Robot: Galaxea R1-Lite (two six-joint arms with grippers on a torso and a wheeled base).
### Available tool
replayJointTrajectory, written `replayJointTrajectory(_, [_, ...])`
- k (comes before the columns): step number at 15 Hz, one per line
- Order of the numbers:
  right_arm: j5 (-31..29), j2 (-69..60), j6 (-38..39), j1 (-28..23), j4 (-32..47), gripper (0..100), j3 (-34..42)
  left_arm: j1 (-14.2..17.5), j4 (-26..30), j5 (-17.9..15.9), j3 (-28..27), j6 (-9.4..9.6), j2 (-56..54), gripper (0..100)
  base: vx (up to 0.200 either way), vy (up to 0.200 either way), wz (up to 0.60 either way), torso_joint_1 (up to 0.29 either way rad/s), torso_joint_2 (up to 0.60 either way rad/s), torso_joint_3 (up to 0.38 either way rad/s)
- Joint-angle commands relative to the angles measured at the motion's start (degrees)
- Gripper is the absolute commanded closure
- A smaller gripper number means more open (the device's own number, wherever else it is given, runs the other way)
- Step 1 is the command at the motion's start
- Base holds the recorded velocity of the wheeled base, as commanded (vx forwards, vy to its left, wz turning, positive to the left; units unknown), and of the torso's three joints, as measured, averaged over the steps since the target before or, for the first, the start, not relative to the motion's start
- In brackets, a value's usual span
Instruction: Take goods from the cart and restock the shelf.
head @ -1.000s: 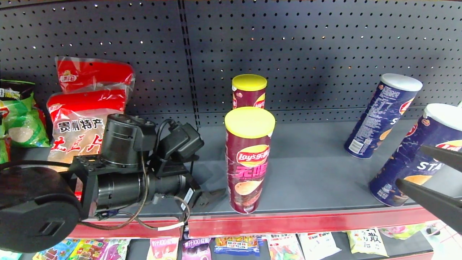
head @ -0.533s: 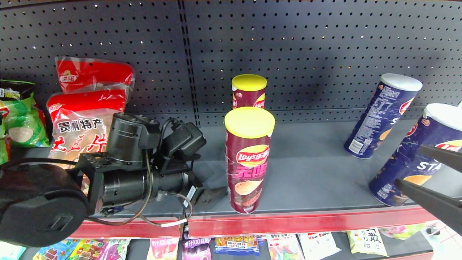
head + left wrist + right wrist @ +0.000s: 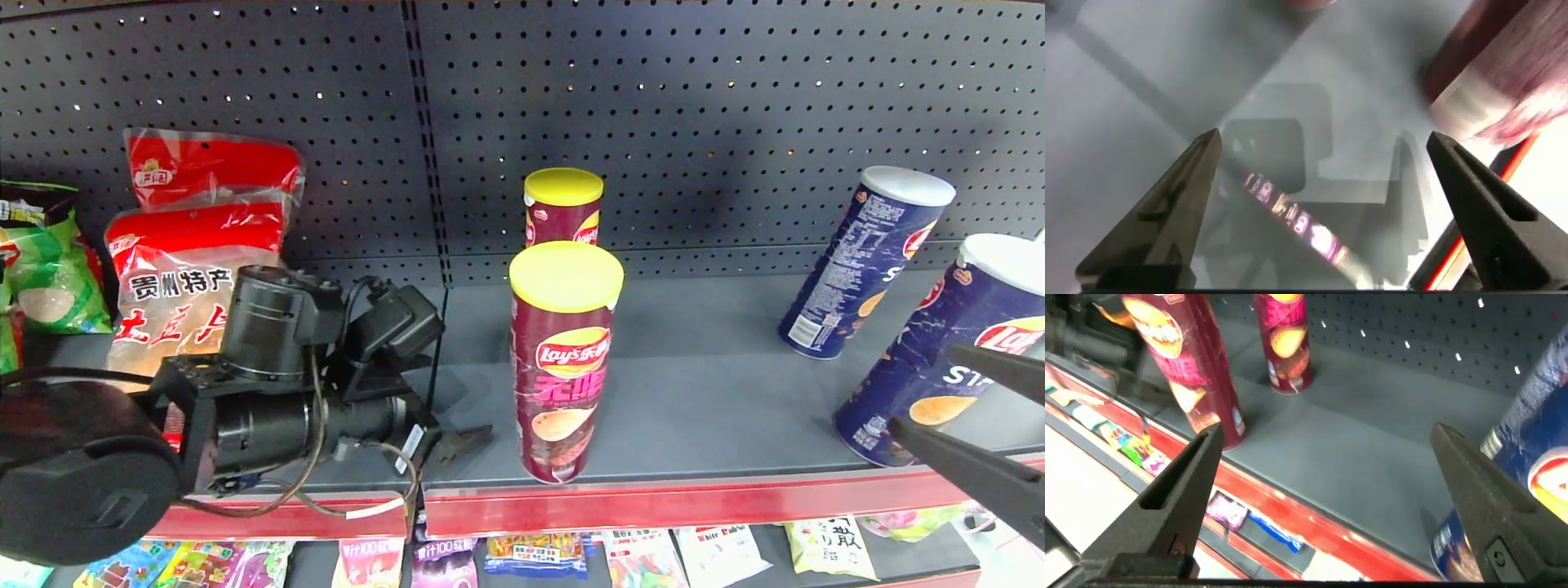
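Backed off the front maroon can (image 3: pixel 563 367), left gripper (image 3: pixel 1324 137) — jaws wide (right gripper (image 3: pixel 922 388) too).

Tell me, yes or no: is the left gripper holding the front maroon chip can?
No: the left gripper is open with nothing between its fingers, and the front maroon can stands apart beside it on the shelf.
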Motion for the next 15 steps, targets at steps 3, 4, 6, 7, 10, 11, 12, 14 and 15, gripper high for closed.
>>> replayJointTrajectory(3, [-0.73,-13.45,-0.33,-3.31,13.61,0,2.77,15.81,1.88,0.2,22.97,-0.78,-32.33,0,0.0,0.0,0.0,0.0,0.0,0.0])
replayJointTrajectory(4, [-1.87,-18.55,-0.41,-5.16,19.59,0,2.68,19.85,5.92,0.29,25.6,-2.27,-41.73,0,0.0,0.0,0.0,0.0,0.0,0.0])
replayJointTrajectory(6, [-6.7,-28.66,-0.41,-10.52,30.84,0,1.98,26.71,23.94,0.38,24.55,-8.6,-60.72,0,0.0,0.0,0.0,0.0,0.0,0.0])
replayJointTrajectory(7, [-7.76,-30.59,-0.5,-11.75,33.21,0,1.71,27.32,28.68,0.38,23.84,-9.48,-64.5,0,0.0,0.0,0.0,0.0,0.0,0.0])
replayJointTrajectory(10, [-12.15,-43.33,-0.24,-24.23,47.8,0,2.15,29.17,51.53,4.42,25.43,-10.71,-89.19,0,0.0,0.0,0.0,0.0,0.0,0.0])
replayJointTrajectory(11, [-12.77,-43.33,0.02,-24.4,48.86,0,2.33,30.31,52.76,6.0,25.07,-11.23,-89.99,0,0.0,0.0,0.0,0.0,0.0,0.0])
replayJointTrajectory(12, [-16.11,-43.25,-0.33,-23.96,48.77,0,3.03,33.48,53.12,7.67,24.9,-14.49,-89.72,0,0.0,0.0,0.0,0.0,0.0,0.0])
replayJointTrajectory(14, [-17.07,-43.25,-0.5,-23.96,47.89,0,8.31,34.0,51.36,6.18,25.69,-14.57,-90.69,0,0.0,0.0,0.0,0.0,0.0,0.0])
replayJointTrajectory(15, [-16.55,-43.25,0.11,-23.96,45.08,0,11.12,32.86,48.28,3.46,27.1,-14.49,-92.53,0,0.0,0.0,0.0,0.0,0.0,0.0])
